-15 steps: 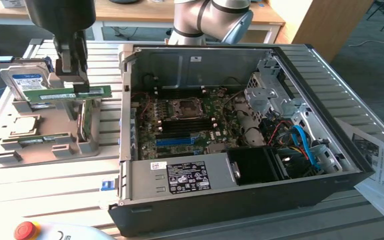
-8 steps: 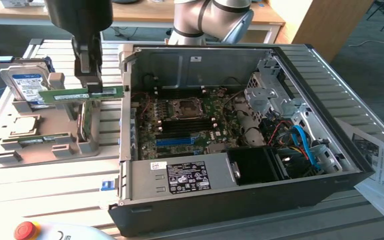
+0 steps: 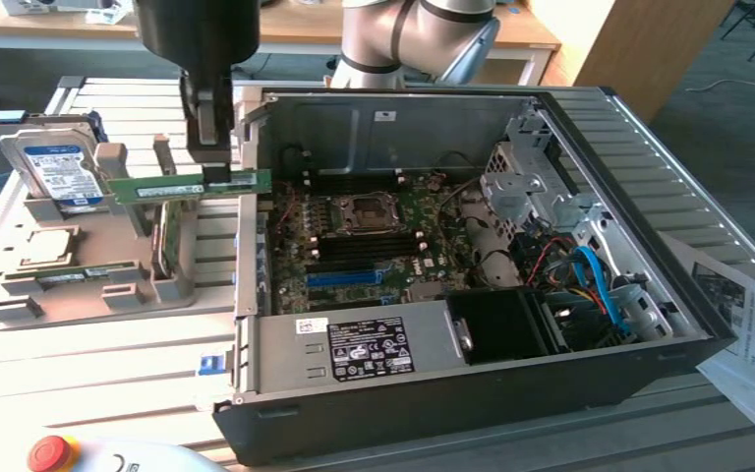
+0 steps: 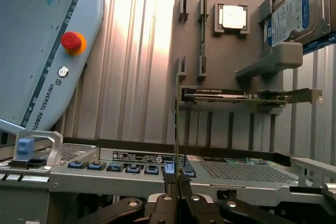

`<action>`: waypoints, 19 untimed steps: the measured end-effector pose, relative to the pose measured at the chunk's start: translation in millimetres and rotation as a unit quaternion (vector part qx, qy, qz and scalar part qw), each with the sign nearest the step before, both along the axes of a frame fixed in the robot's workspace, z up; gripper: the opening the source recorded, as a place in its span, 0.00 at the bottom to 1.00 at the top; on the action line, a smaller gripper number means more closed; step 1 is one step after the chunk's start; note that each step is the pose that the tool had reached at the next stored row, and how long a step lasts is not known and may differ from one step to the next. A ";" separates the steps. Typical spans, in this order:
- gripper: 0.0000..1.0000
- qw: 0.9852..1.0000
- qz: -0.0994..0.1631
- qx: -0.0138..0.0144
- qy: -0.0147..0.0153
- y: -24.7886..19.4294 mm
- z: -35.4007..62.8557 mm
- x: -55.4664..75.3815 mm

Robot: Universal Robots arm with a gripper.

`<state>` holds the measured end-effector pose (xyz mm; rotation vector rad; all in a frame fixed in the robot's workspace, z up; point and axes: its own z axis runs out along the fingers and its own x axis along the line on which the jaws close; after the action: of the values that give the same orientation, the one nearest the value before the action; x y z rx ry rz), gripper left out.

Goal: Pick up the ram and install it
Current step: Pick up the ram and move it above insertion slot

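Ram [image 3: 154, 189] is clamped in claw [image 3: 227, 179], held level over parts tray [image 3: 115, 295], just at exterior view's left of open PC case [image 3: 483, 393].

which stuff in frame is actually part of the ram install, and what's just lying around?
In the job:
- gripper, shut on the ram
- motherboard inside the open PC case

Lying about:
- hard drive
- CPU
- second ram stick in the grey holder
- expansion card
- teach pendant
- paper sheets
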<state>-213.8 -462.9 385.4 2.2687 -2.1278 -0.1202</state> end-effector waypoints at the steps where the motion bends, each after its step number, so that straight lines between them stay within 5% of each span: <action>1: 0.12 1.000 0.000 0.000 0.000 -0.2 0.0 3.1; 19: 0.12 1.000 0.002 0.000 0.000 -5.9 0.0 60.5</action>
<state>-153.3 -468.8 385.3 2.2737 -2.1222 -0.1201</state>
